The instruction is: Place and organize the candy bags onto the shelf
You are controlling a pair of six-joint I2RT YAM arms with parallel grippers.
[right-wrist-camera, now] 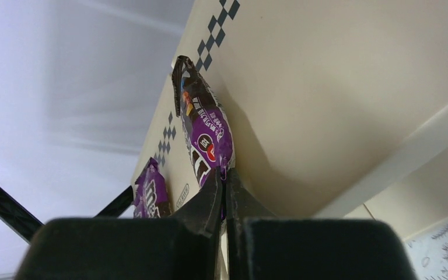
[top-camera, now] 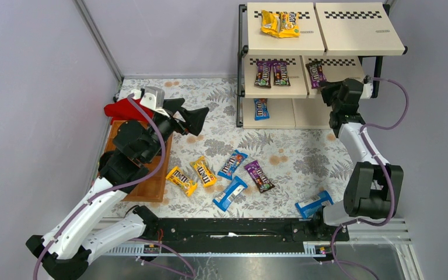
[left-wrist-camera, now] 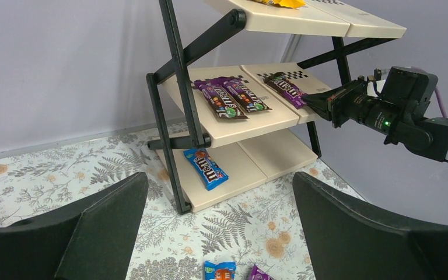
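Fingertips of the right gripper [right-wrist-camera: 224, 178] were pressed together, apparently pinching the near edge of a purple candy bag [right-wrist-camera: 205, 137] lying on the middle board of the shelf [right-wrist-camera: 303, 87]. Left gripper [top-camera: 192, 118] hung wide open above the table [top-camera: 291, 157], where loose candy bags [top-camera: 203, 171] lay.

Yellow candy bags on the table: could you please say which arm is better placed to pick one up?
Left, probably. The left gripper is open and empty near the yellow candy bags; the right gripper is shut on a purple bag on the shelf.
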